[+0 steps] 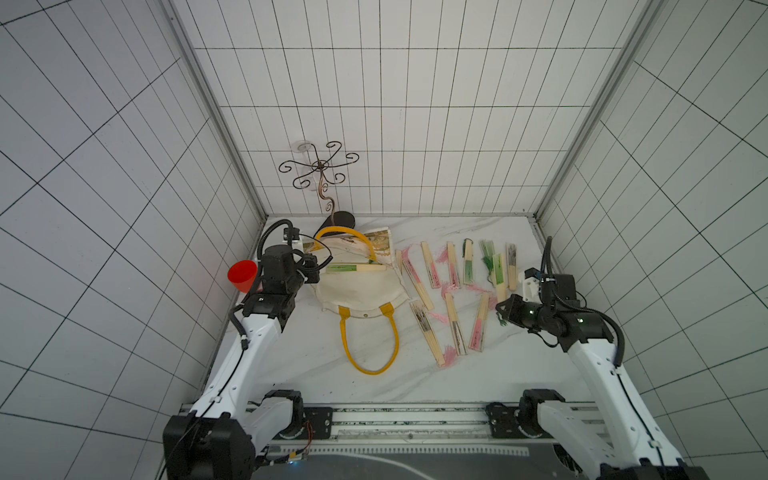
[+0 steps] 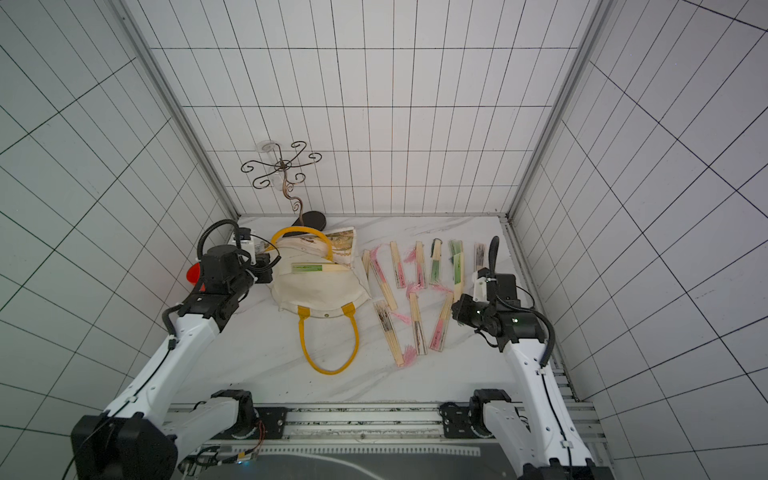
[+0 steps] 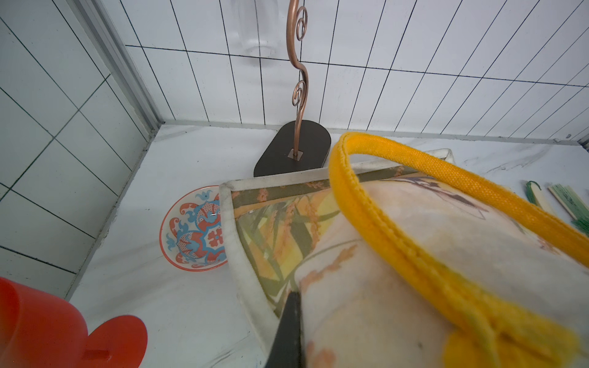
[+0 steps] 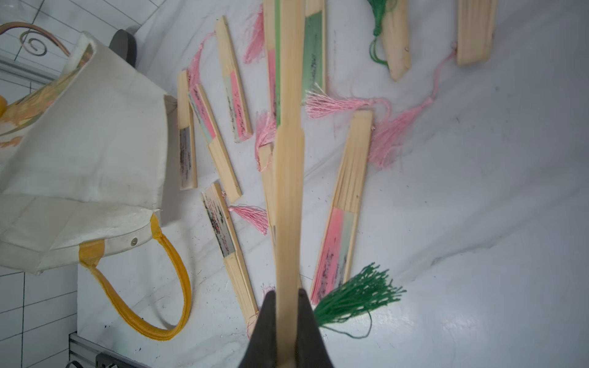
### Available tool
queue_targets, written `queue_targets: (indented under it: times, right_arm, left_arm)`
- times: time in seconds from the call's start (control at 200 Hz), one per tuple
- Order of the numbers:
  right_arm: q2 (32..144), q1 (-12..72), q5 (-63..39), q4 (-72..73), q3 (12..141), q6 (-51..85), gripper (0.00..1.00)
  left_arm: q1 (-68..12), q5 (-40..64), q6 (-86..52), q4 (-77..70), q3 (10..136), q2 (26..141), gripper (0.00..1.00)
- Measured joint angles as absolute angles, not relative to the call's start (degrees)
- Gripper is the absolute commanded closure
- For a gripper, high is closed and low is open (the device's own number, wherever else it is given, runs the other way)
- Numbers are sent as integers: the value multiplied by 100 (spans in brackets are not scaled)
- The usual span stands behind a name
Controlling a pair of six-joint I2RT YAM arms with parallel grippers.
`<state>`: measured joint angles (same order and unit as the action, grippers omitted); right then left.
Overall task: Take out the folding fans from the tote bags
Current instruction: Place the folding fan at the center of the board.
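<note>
The cream tote bag (image 1: 357, 295) (image 2: 316, 291) with yellow handles lies on the marble table. One closed green folding fan (image 1: 355, 269) (image 2: 318, 268) rests on top of it. My left gripper (image 1: 313, 266) (image 3: 294, 298) is shut on the bag's cloth (image 3: 382, 286) at its left edge. Several fans (image 1: 451, 266) (image 4: 234, 89) lie in rows to the right of the bag. Above their right end my right gripper (image 1: 500, 307) (image 4: 284, 296) is shut on a green fan (image 1: 498, 274) (image 4: 288, 191) by its bamboo end, with the green tassel (image 4: 353, 298) hanging beside it.
A red cup (image 1: 242, 276) (image 3: 38, 328) stands just left of my left arm. A patterned bowl (image 3: 194, 229) sits behind the bag's corner. A curly metal stand (image 1: 320, 166) on a dark base (image 3: 293, 148) rises at the back. Tiled walls close in three sides.
</note>
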<state>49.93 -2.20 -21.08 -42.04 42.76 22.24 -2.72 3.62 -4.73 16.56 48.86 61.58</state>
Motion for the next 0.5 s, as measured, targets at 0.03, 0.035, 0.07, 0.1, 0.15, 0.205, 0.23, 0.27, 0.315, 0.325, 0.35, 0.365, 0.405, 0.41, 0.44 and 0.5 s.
queue_targets:
  times: [0.03, 0.035, 0.07, 0.1, 0.15, 0.205, 0.23, 0.27, 0.315, 0.325, 0.35, 0.365, 0.405, 0.41, 0.44, 0.5]
  right_arm:
    - [4991, -370, -2189, -4226, 4169, 2217, 100]
    - [4991, -405, -2204, -4230, 4147, 2213, 100]
    - [4991, -550, -2281, -4254, 4045, 2202, 100]
    - [5000, -650, -2331, -4296, 3986, 2191, 100]
    - [5015, -757, -2377, -4342, 3951, 2182, 100]
    - [5037, -829, -2379, -4327, 3951, 2182, 100]
    - [5050, -843, -2381, -4322, 3951, 2185, 100]
    - [5083, -867, -2377, -4324, 3951, 2187, 100]
    - [5144, -906, -2373, -4307, 3946, 2209, 100]
    - [5164, -915, -2373, -4296, 3944, 2213, 100]
    - [5205, -930, -2373, -4272, 3933, 2237, 100]
    - [5229, -939, -2375, -4250, 3922, 2250, 100]
    - [5286, -954, -2379, -4176, 3868, 2300, 100]
    - [5290, -958, -2381, -4160, 3859, 2305, 100]
    - [5321, -965, -2388, -4106, 3804, 2342, 100]
    - [5369, -987, -2416, -3970, 3649, 2421, 100]
  left_arm:
    - [-272, 362, -473, 1656, 4886, 6158, 100]
    - [-272, 362, -473, 1656, 4886, 6158, 100]
    - [-272, 362, -473, 1656, 4886, 6158, 100]
    - [-272, 362, -473, 1656, 4886, 6158, 100]
    - [-272, 362, -473, 1656, 4886, 6158, 100]
    - [-272, 362, -471, 1656, 4886, 6158, 100]
    - [-272, 362, -473, 1656, 4886, 6158, 100]
    - [-272, 360, -473, 1656, 4886, 6158, 100]
    - [-272, 357, -471, 1656, 4886, 6158, 100]
    - [-272, 355, -471, 1656, 4886, 6158, 100]
    - [-272, 355, -471, 1656, 4886, 6158, 100]
    - [-272, 351, -471, 1656, 4886, 6158, 100]
    - [-272, 349, -471, 1656, 4886, 6158, 100]
    - [-272, 349, -471, 1656, 4886, 6158, 100]
    - [-272, 346, -471, 1658, 4886, 6158, 100]
    - [-272, 346, -471, 1656, 4886, 6158, 100]
